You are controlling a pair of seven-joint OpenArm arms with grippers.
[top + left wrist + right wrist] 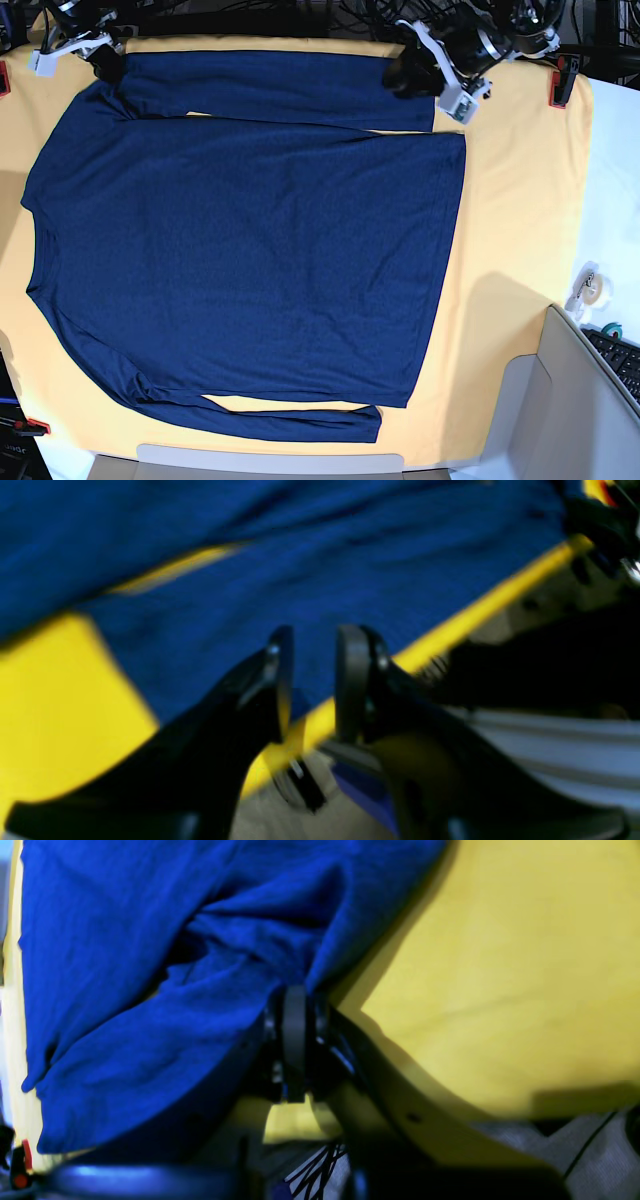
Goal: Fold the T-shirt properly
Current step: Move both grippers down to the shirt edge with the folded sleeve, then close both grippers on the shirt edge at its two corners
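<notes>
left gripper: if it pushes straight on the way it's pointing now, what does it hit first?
Most likely the T-shirt: the left gripper has its jaws apart, aimed at blue fabric just past the yellow table cloth edge. The picture is blurred, so depth is uncertain.

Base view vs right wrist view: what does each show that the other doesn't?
Only the base view shows the whole T-shirt spread flat, both sleeves folded along the body, the left gripper at the top sleeve's cuff, red clamps on the cloth edge and a tape roll. Only the right wrist view shows the right gripper shut on bunched T-shirt fabric, jaws pressed together. Both show the navy T-shirt on the yellow-orange table cloth.
</notes>
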